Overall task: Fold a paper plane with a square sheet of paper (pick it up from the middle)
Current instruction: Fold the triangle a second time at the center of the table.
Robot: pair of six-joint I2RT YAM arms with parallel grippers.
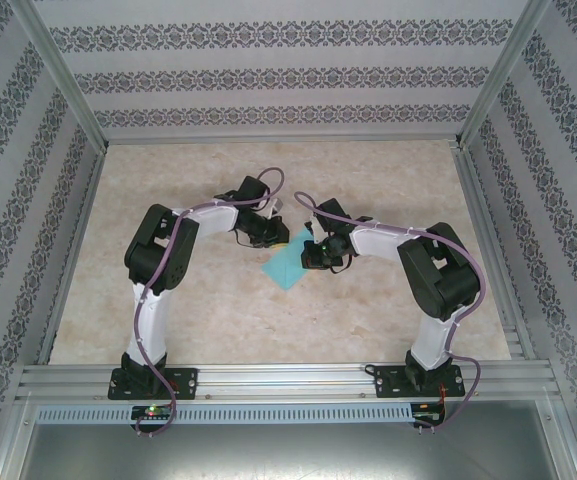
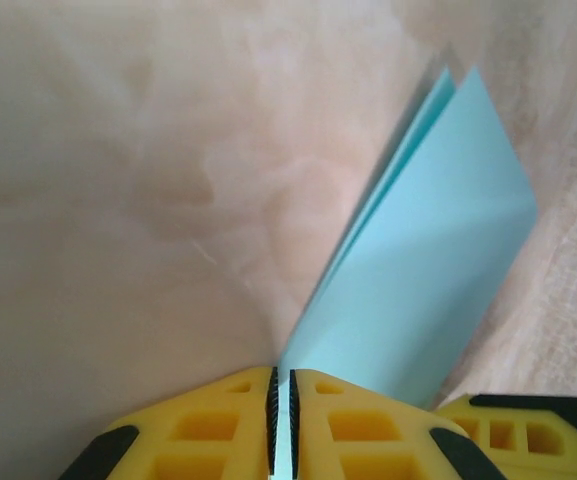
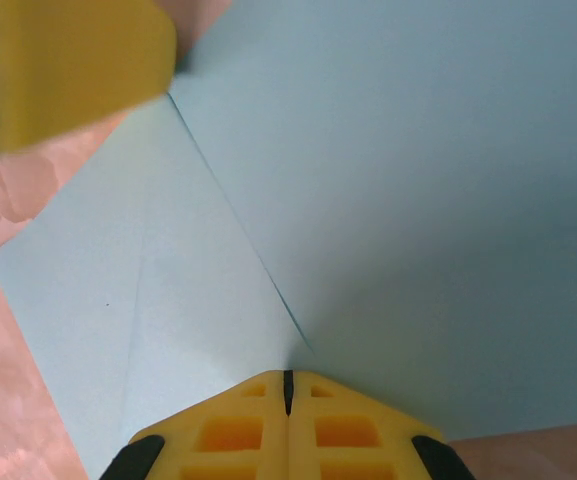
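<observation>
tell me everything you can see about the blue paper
The square sheet of paper is thin, plain light turquoise, folded into layers with a sharp straight crease. It lies in the middle of the table, partly lifted off it. The right gripper pinches it with shut jaws; the left gripper is at its edge with jaws part open.

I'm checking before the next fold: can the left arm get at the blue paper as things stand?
Yes, it seems so: the left gripper is part open at the folded sheet of paper, with nothing lying between them. The right gripper pinches the same sheet close by, so space looks tight.
</observation>
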